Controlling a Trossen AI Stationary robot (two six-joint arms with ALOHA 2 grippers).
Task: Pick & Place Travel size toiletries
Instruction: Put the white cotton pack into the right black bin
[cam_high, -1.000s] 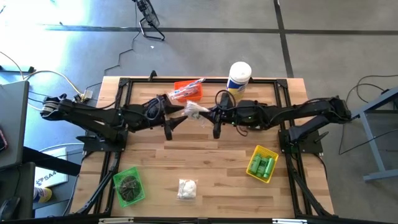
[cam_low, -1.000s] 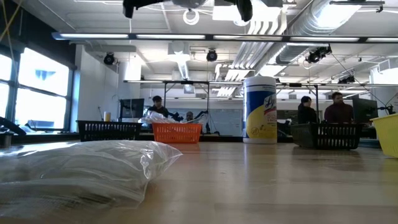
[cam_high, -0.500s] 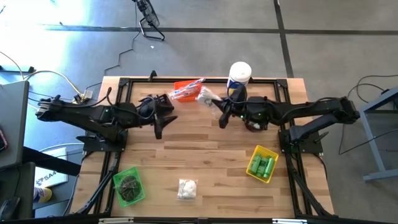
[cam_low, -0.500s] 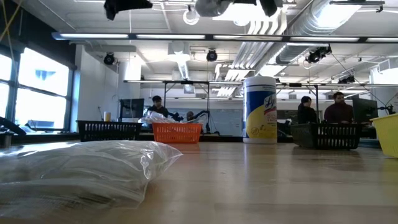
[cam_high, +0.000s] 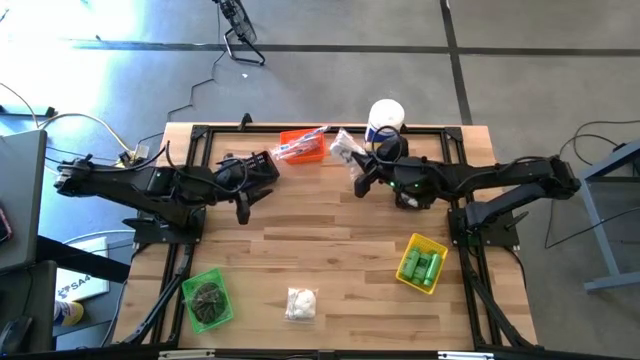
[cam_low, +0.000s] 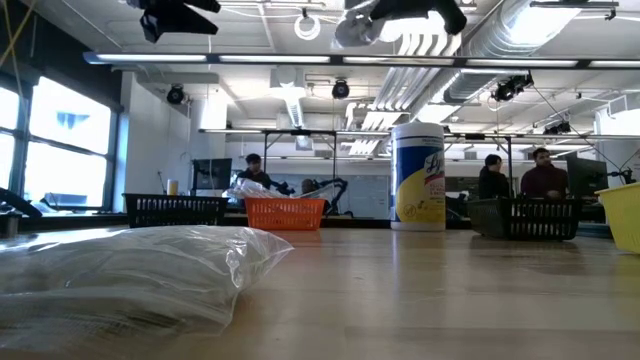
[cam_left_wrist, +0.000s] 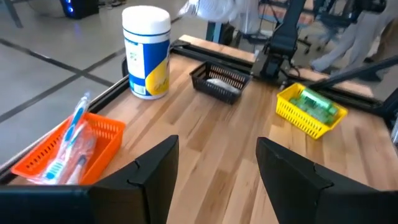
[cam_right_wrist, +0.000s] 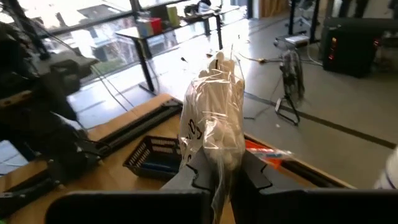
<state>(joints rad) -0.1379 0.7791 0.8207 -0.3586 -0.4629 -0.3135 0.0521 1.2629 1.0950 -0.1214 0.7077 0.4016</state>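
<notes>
High view shows the right gripper (cam_high: 352, 170) near the upper middle of the frame, closed on a clear-wrapped packet (cam_high: 345, 150) that it holds above the table (cam_high: 330, 250), just right of the orange bin (cam_high: 300, 147) and left of the white canister (cam_high: 385, 120). A second ago both grippers met over the table's centre with the packet between them; since then the left gripper (cam_high: 243, 205) has pulled back toward the left of the frame, its fingers standing half open and empty, as the left wrist view confirms with nothing between its two dark fingers (cam_left_wrist: 152, 171). The right arm meanwhile has carried the packet toward the top edge of the table. I judge this a completed handover: the packet now belongs to the right arm alone, and the next step is probably to set it into a bin, though which one I cannot tell. Right wrist view shows the crinkled wrap (cam_right_wrist: 214, 118) pinched upright between the fingers, with a black bin (cam_right_wrist: 152, 158) lower left of it. Elsewhere, a bag of white puffs (cam_high: 301, 303) lies loose at lower centre, still to be sorted; the green bin (cam_high: 207, 299) at lower left holds a dark bundle and the yellow bin (cam_high: 421, 263) at lower right holds green bottles.
</notes>
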